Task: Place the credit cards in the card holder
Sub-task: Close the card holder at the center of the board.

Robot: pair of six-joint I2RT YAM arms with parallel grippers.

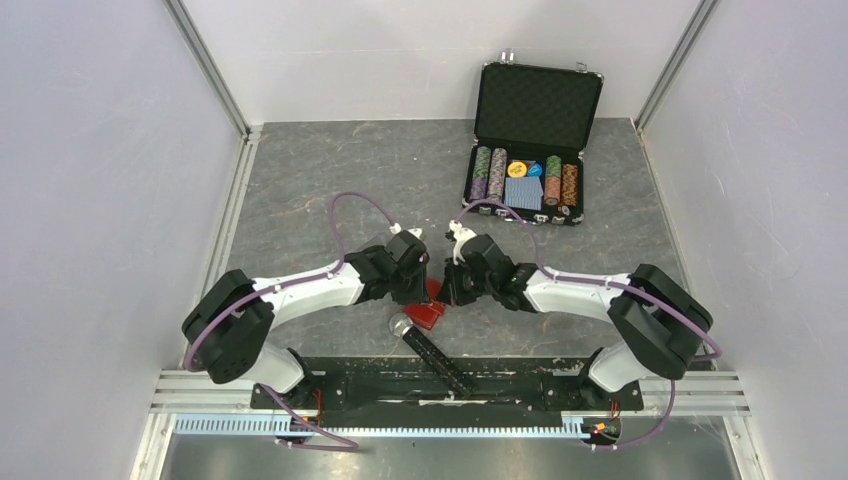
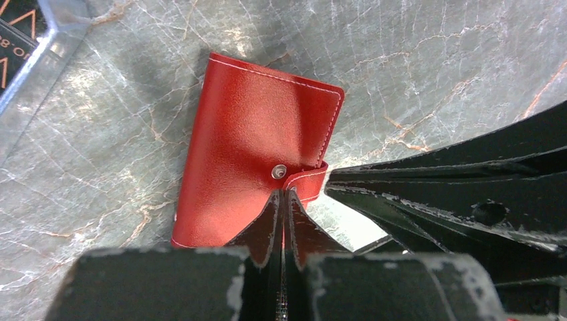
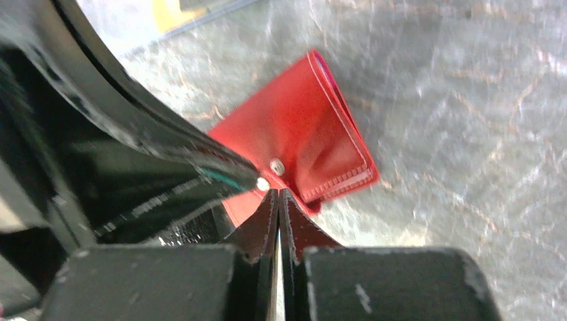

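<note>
The card holder (image 2: 247,147), a red leather-like wallet, lies folded shut on the grey marbled table; it also shows in the right wrist view (image 3: 301,134) and between both arms in the top view (image 1: 428,316). My left gripper (image 2: 284,194) is shut on its closing tab (image 2: 309,182), beside the metal snap (image 2: 279,172). My right gripper (image 3: 278,193) is shut with its tips at the holder's near edge and nothing seen between the fingers. A black card with orange print (image 2: 12,40) shows inside a clear case (image 2: 50,47). An orange-gold patch (image 3: 175,10) is likely another card.
An open black poker-chip case (image 1: 535,150) with chip rows and a blue deck stands at the back right. A microphone with a black handle (image 1: 440,358) lies just in front of the holder, near the arm bases. White walls enclose the table.
</note>
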